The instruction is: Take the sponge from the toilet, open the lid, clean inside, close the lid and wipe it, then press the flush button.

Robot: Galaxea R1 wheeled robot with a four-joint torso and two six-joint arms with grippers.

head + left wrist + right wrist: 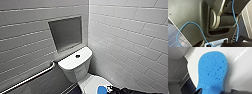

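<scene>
The sponge (213, 72) is bright blue with darker speckles, the lid (241, 73) white, the wall tiles (130, 32) pale grey.

Blue sponge (213, 72) lies flat on the glossy white lid (240, 72), darker blue pores all over its top face. Right gripper (216, 91) has dark tips spread apart, one at each side of the sponge's near end. Past the lid's edge: dark tiled floor (186, 87) and white toilet (176, 52) ceramic.
</scene>
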